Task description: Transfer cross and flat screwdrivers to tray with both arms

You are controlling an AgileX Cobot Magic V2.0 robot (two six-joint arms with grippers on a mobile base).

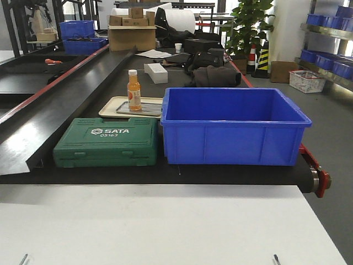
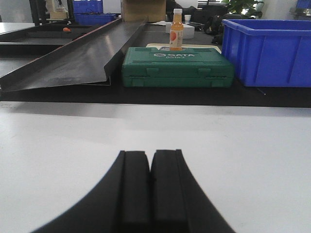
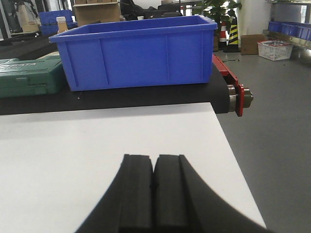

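Note:
In the left wrist view my left gripper (image 2: 149,153) hangs low over the bare white table (image 2: 243,141). It is shut, its two black pads pressed together with nothing between them. My right gripper (image 3: 154,156) is likewise shut and empty, above the white table (image 3: 73,141) near its right edge. The screwdrivers are out of view in every frame. The tray is out of view too.
Beyond the table runs a black conveyor (image 1: 165,175). On it stand a green SATA case (image 1: 107,142) and a deep blue bin (image 1: 234,127). Behind them an orange bottle (image 1: 133,90) stands on a small beige tray (image 1: 110,107). A sloped black chute (image 1: 49,110) rises at the left.

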